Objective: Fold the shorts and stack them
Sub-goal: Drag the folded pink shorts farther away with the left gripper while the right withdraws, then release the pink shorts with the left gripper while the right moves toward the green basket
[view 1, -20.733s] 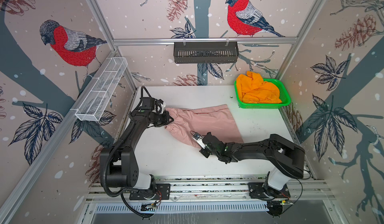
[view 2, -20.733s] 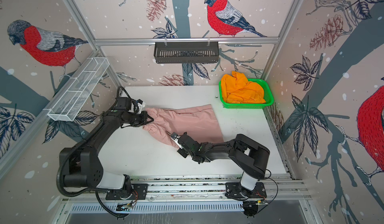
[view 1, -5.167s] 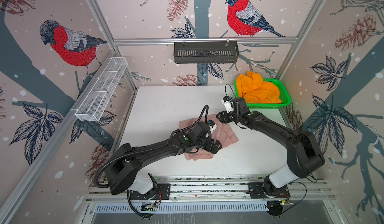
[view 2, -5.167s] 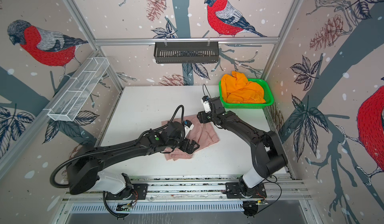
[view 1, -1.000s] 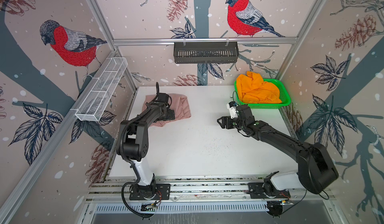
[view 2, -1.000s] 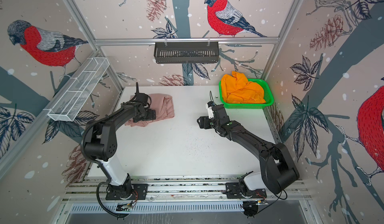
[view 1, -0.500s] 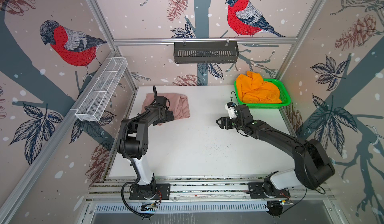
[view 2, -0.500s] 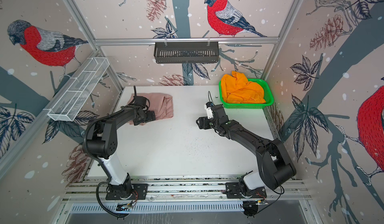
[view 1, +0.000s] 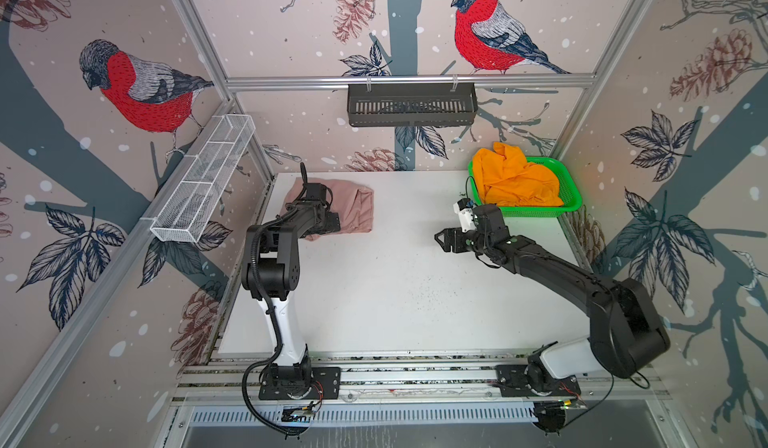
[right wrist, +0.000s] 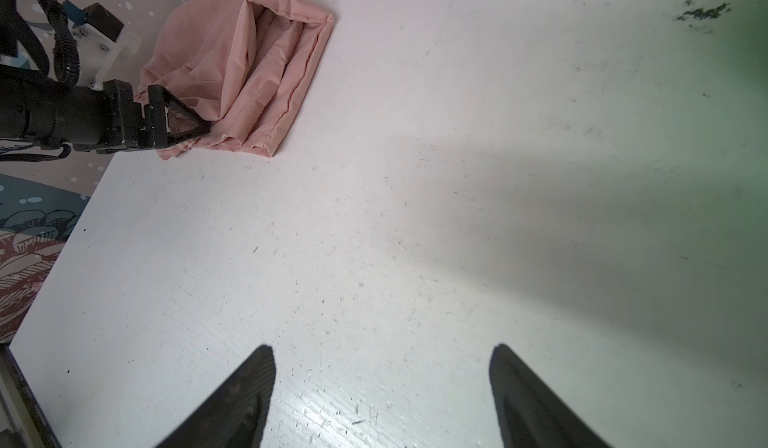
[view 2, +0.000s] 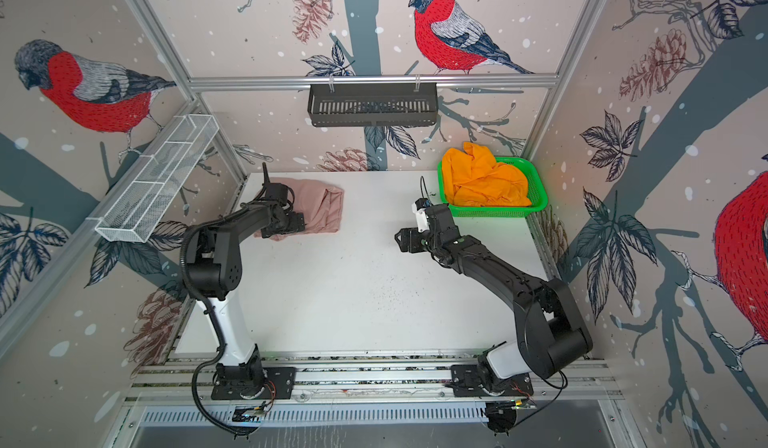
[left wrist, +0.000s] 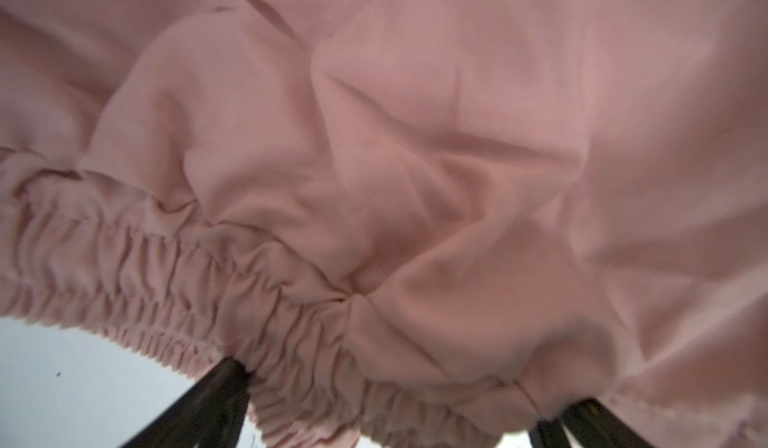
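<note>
Right wrist view: the right hand [right wrist: 384, 387] hangs over bare desk [right wrist: 415, 217], its two dark fingers spread wide with nothing between them. Across the desk lie the pink shorts [right wrist: 249, 71], folded into a compact bundle, hems stacked along one edge. In both top views that bundle sits at the desk's far left corner, with the left hand [view 1: 332, 222] low at its near edge. The left wrist view shows that hand's fingers [left wrist: 216, 404] wide apart, the gathered waistband [left wrist: 166, 300] lying slack across the gap, unpinched; it reads as open and gripping nothing. The orange shorts [view 1: 515, 179] are heaped, unfolded, in the green basket [view 1: 571, 206] at the far right corner, near the right hand.

The pink pair looks done, so the step in hand is the turn to the second pair. The next move calls for the right hand to swing to the basket, pinch orange cloth, and lift it over the rim onto the open middle of the desk. The left hand should back off without dragging the pink folds.
</note>
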Controlling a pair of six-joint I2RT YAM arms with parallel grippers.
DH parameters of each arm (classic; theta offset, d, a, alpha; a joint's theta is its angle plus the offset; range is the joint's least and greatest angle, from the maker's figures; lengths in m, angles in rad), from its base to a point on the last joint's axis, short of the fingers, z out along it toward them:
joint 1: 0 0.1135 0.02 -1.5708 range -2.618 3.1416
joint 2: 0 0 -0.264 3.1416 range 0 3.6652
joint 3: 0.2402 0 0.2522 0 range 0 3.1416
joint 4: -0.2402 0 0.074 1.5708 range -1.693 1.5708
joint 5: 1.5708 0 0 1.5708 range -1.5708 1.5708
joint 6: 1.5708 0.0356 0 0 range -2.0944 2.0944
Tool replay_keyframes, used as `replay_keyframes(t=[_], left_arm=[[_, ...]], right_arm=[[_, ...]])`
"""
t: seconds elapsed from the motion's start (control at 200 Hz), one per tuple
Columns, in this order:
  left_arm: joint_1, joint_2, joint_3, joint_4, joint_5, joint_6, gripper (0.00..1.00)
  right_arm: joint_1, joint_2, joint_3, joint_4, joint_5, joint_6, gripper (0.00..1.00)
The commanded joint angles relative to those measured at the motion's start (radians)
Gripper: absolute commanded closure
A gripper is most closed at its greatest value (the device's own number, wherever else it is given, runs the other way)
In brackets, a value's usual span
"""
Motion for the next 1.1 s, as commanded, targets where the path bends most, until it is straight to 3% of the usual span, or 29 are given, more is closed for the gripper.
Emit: replay_keyframes(t=[0.0,0.15,0.32,0.57,0.64,0.835,0.965,1.096], left_arm=[[0.013,0.031,0.024,0.020,-0.016,0.025,0.03],[0.021,0.041,0.068,-0.009,-0.002,0.025,0.03],[0.022,-0.043,0.110,-0.127,-0.015,-0.005,0.03],[0.008,-0.097,0.168,-0.073,0.227,0.024,0.07],[0.000,-0.053,0.224,-0.047,0.282,0.027,0.21],[-0.078,0.116,0.423,-0.016,0.268,0.071,1.00],[-0.092,0.189,0.486,0.058,0.306,0.057,1.00],[-0.092,0.246,0.558,0.061,0.315,0.053,1.00]], right_arm=[[-0.003,0.006,0.016,-0.016,0.021,-0.023,0.18],[-0.005,-0.002,0.040,-0.034,0.027,-0.024,0.18],[-0.011,-0.051,0.034,-0.040,0.057,-0.028,0.17],[-0.015,-0.075,-0.008,0.018,0.035,-0.021,0.25],[-0.016,-0.079,-0.015,0.036,0.028,-0.023,0.29],[-0.023,-0.114,-0.049,0.086,0.037,-0.025,0.42],[-0.035,-0.138,-0.077,0.119,0.035,-0.012,0.51],[-0.050,-0.139,-0.085,0.130,0.018,-0.013,0.53]])
